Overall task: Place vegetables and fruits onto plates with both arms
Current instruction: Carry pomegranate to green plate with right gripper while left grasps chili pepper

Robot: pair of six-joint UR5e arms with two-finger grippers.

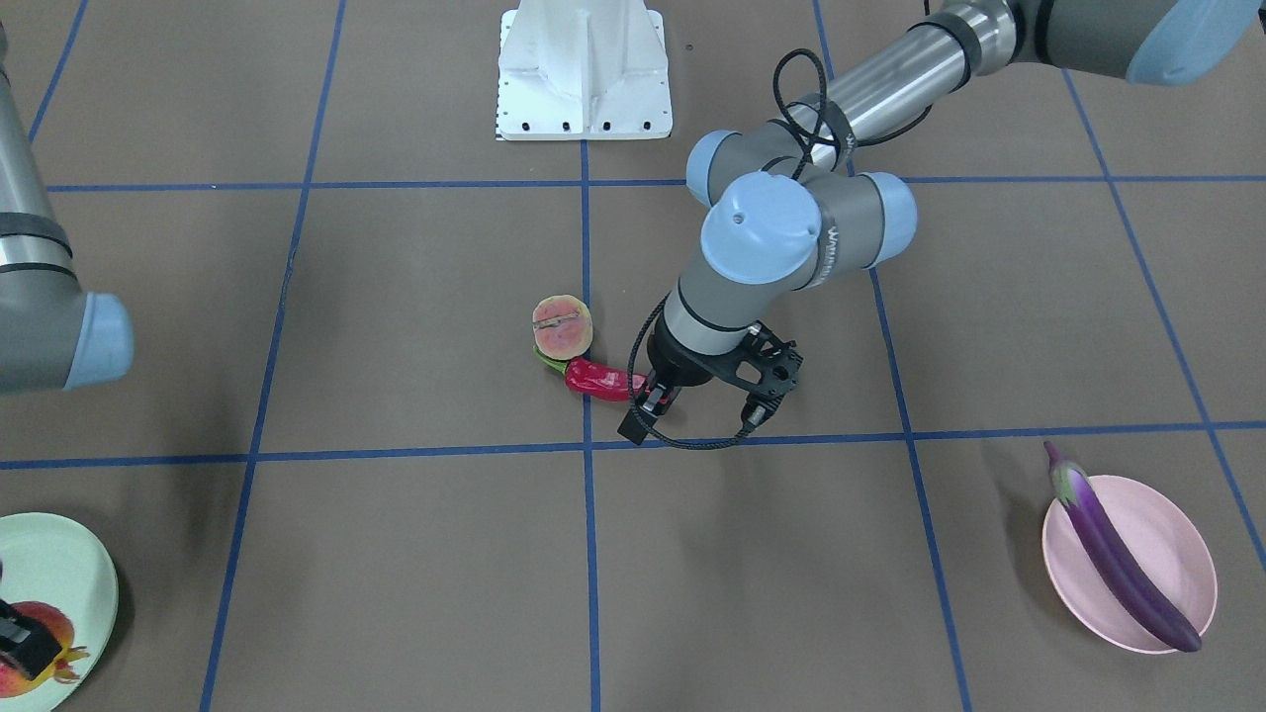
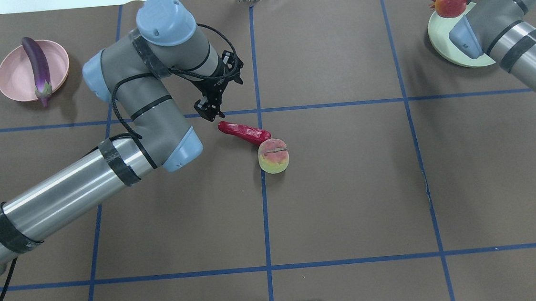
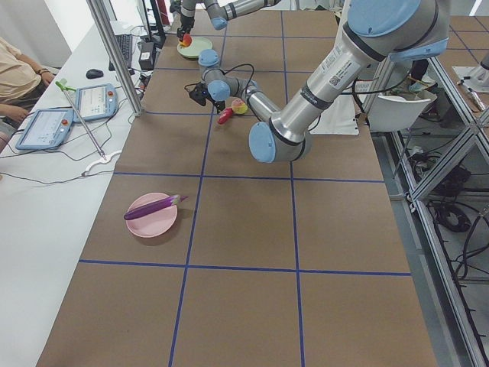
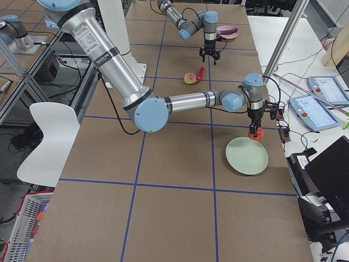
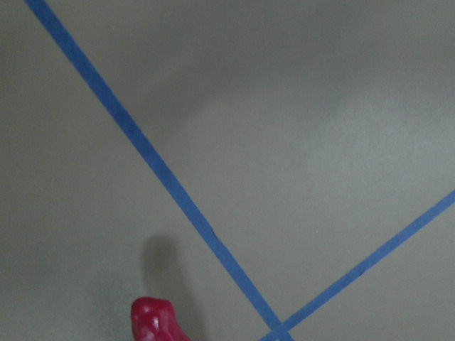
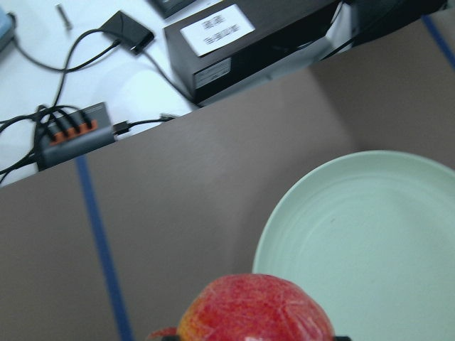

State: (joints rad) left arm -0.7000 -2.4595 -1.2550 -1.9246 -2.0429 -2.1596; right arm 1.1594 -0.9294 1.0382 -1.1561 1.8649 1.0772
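"Brown paper on the desk (image 1: 396, 554), blue tape lines (image 1: 587, 514). How much room is there round the peach (image 1: 562, 327)?"

"Plenty. Both plates sit well apart from the peach, towards the desk edge farthest from me. The pink plate (image 1: 1167, 554) is off on my left and the mint plate (image 1: 59, 564) off on my right. Wide stretches of paper lie between each plate and the peach. Just past the mint plate the paper ends. The white base (image 1: 584, 69) stands on my own side of the peach, well apart from it."

"Which way does the chili point?"

"The chili pepper (image 1: 598, 379) lies flat with its green stem end against the peach. Its long axis runs straight out from the peach, red tip pointing away. A crossing of tape lines lies just beside that tip."

"And your left pincer?"

"My left pincer (image 1: 643, 403) hangs just over the red tip, at the chili's end farthest from the peach. Its jaws are apart and it grips nothing."

"The eggplant?"

"The eggplant (image 1: 1123, 554) lies across the pink plate, long axis spanning it rim to rim. The green cap end juts past the rim and is the end nearer the peach. The dark end reaches the opposite rim."

"Your right pincer?"

"My right pincer (image 1: 25, 638) is closed round the pomegranate (image 2: 451, 3) and holds it over the mint plate. Whether the fruit touches the plate I cannot tell."
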